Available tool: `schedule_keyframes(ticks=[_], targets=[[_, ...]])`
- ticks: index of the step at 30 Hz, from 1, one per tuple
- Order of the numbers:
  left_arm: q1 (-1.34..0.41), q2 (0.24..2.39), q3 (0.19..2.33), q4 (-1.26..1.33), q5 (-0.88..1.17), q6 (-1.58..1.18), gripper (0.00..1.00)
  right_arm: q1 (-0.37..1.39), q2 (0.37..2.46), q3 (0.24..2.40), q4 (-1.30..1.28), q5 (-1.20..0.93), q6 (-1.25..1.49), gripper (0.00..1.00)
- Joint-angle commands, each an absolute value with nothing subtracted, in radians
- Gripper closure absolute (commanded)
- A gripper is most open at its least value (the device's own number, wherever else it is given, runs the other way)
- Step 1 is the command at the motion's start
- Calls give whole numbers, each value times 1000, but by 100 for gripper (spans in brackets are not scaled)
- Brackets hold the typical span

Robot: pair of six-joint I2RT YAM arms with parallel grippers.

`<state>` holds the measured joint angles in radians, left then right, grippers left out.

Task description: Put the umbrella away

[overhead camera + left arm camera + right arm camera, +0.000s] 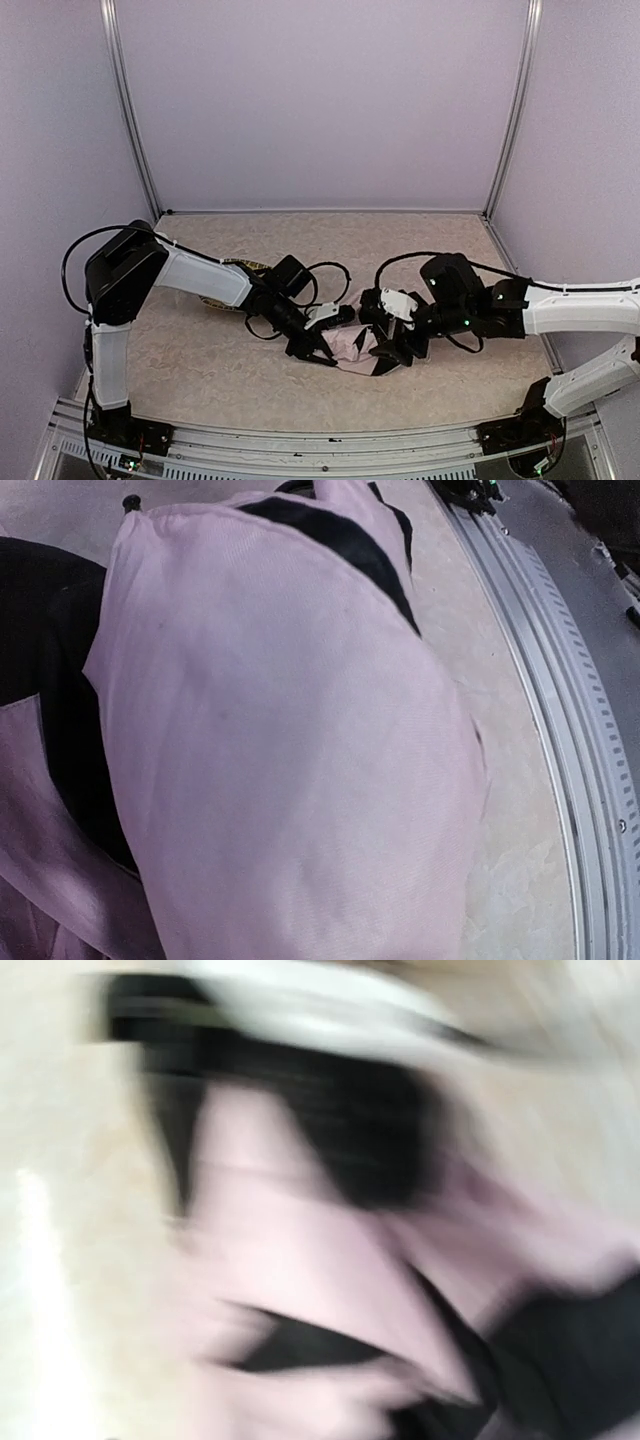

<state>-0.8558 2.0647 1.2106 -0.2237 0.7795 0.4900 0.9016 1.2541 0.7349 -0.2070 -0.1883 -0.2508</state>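
Note:
The umbrella [352, 347] lies crumpled on the table between my two arms, pale pink fabric with black lining showing. My left gripper [312, 350] is at its left edge and my right gripper [392, 350] is at its right edge, the left pressed into the fabric, the right raised above the table and opening. In the left wrist view the pink fabric [300, 760] fills the frame and hides the fingers. The right wrist view is blurred by motion and shows pink and black fabric [320, 1250], the pale table and a white curved shape. The shaft and handle are hidden.
A woven yellow tray [243, 266] lies behind the left forearm, mostly covered by it. The aluminium rail at the table's near edge [570, 730] runs close beside the umbrella. Lilac walls enclose the back and sides.

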Motion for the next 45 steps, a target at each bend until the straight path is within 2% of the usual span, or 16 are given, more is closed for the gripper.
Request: schedule_keyframes(ticks=[1, 2, 3, 4, 11, 14, 16, 17, 18, 20, 21, 22, 28, 36, 40, 45], targets=[[-865, 2200, 1235, -510, 860, 453, 84, 1095, 1226, 638, -2, 91, -480, 12], [-866, 2209, 1247, -523, 862, 454, 84, 1114, 1248, 641, 14, 126, -507, 10], [-867, 2218, 1256, -533, 863, 455, 84, 1125, 1280, 652, 14, 152, -530, 2], [-867, 2223, 1260, -542, 865, 457, 84, 1132, 1315, 672, 4, 172, -546, 0], [-866, 2240, 1268, -576, 874, 472, 84, 1146, 1565, 756, -84, 279, -618, 2], [-872, 2250, 1282, -608, 877, 495, 83, 1143, 1636, 778, -101, 298, -609, 13], [-877, 2253, 1291, -634, 880, 520, 78, 1139, 1670, 797, -124, 283, -580, 35], [-879, 2251, 1293, -641, 882, 529, 70, 1137, 1676, 804, -137, 276, -565, 51], [-878, 2243, 1291, -634, 884, 534, 59, 1137, 1678, 807, -146, 261, -551, 59], [-869, 2210, 1272, -591, 884, 531, 41, 1134, 1668, 807, -160, 216, -529, 68], [-861, 2181, 1253, -552, 881, 521, 14, 1131, 1659, 806, -167, 188, -518, 71], [-850, 2132, 1221, -504, 871, 504, 3, 1125, 1649, 806, -177, 157, -502, 74], [-800, 1817, 954, -6, 672, 360, 1, 1048, 1628, 842, -282, -100, -416, 81], [-817, 1446, 615, 514, 426, 385, 1, 911, 1622, 896, -352, -464, -347, 87], [-867, 1342, 560, 518, 414, 538, 1, 857, 1676, 940, -429, -622, -347, 86], [-981, 1432, 662, 297, 283, 701, 1, 816, 1817, 1020, -572, -732, -347, 86]])
